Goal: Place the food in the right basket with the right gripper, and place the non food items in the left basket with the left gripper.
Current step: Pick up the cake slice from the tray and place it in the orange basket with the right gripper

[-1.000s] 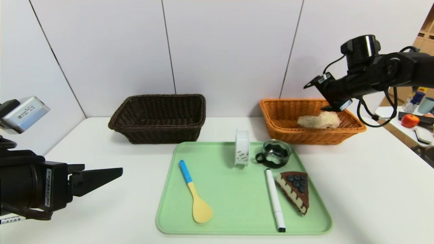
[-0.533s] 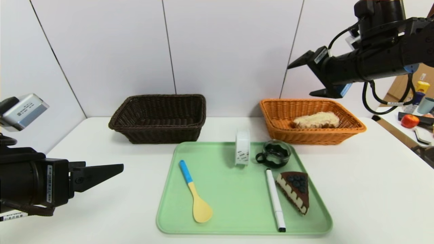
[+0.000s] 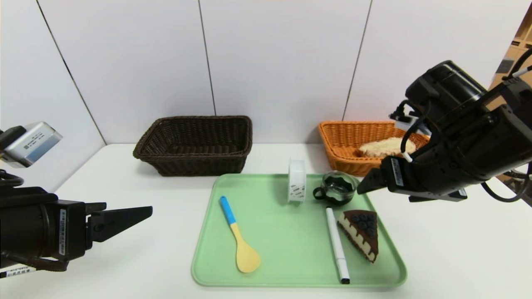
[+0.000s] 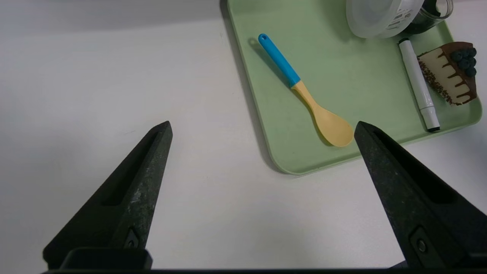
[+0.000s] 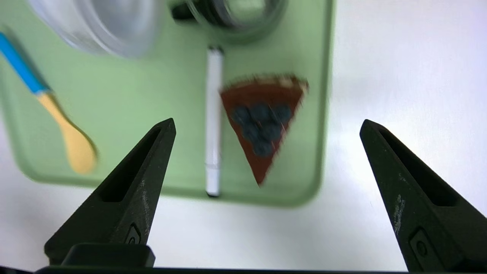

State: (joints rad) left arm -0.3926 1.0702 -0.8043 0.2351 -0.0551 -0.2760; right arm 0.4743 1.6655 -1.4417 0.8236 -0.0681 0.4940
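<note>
Jaws of right gripper (image 5: 266, 125): spread wide, above the cake slice (image 5: 262, 121)
Jaws of left gripper (image 4: 262, 129): spread, over the desk (image 4: 95, 83)

A white table (image 3: 457, 249) fills the near and middle ground, its top smooth and matte. On it, a little right of centre and towards the near edge, lies a pale green tray (image 3: 270, 232), flat, rectangular, with rounded corners and a low raised rim. Behind the table's far edge stands a wall (image 3: 282, 62) of white panels, split by thin dark seams (image 3: 207, 58) that fan outward. At the far right, past the wall's edge, a strip of brown shelving (image 3: 521, 41) shows.
</note>
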